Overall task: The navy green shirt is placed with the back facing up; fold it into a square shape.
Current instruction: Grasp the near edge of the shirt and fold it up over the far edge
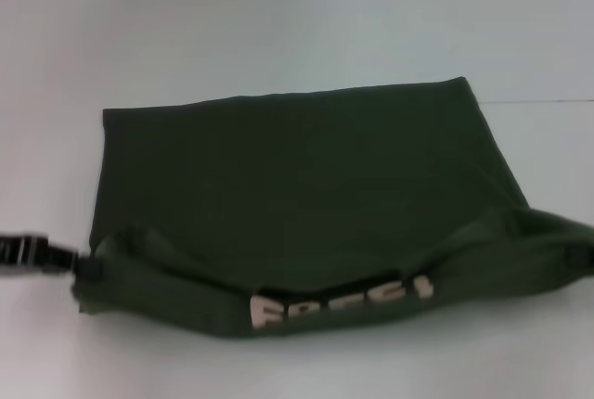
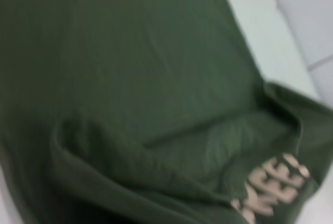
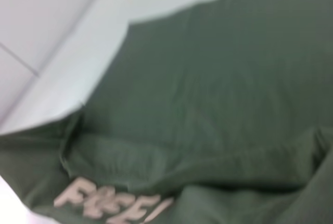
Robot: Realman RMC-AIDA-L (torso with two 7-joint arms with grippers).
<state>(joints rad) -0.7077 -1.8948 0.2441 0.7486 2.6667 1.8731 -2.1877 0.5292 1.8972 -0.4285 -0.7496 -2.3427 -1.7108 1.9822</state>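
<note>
Where shirt [image 1: 306, 176] lies flat, left pincer [image 1: 88, 267], right pincer [image 1: 577, 256] at near corners

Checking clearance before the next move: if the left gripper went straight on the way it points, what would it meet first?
The left gripper points inward at the near left corner of the navy green shirt, so it would probably meet that rolled cloth first; depth is unclear.
</note>
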